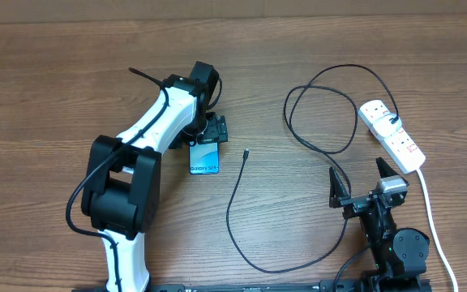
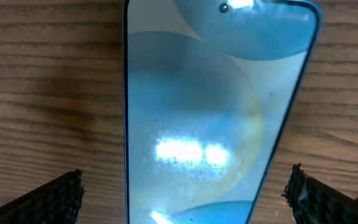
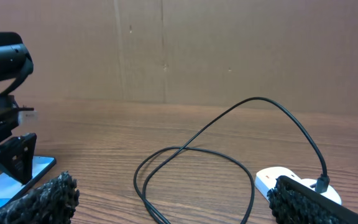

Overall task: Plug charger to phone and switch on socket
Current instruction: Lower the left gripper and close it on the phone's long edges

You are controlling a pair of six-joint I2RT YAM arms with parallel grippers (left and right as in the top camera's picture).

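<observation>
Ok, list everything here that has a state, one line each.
phone, screen lit, flat on the table, no cable in it.
charger, plug in the socket, connector tip loose on the table.
socket, charger plugged in; on or off too small to tell.
left gripper, open, straddling the phone without touching it.
right gripper, open, empty.

Slim dark-framed smartphone with lit blue-teal screen [image 1: 205,159], flat and face up near the middle of the wooden counter [image 1: 55,97]. Just right of it, loose small connector tip [image 1: 245,154] of long thin black charger cable [image 1: 228,211], looped across the wood, plugged into white elongated power strip [image 1: 392,136] at far right.
</observation>
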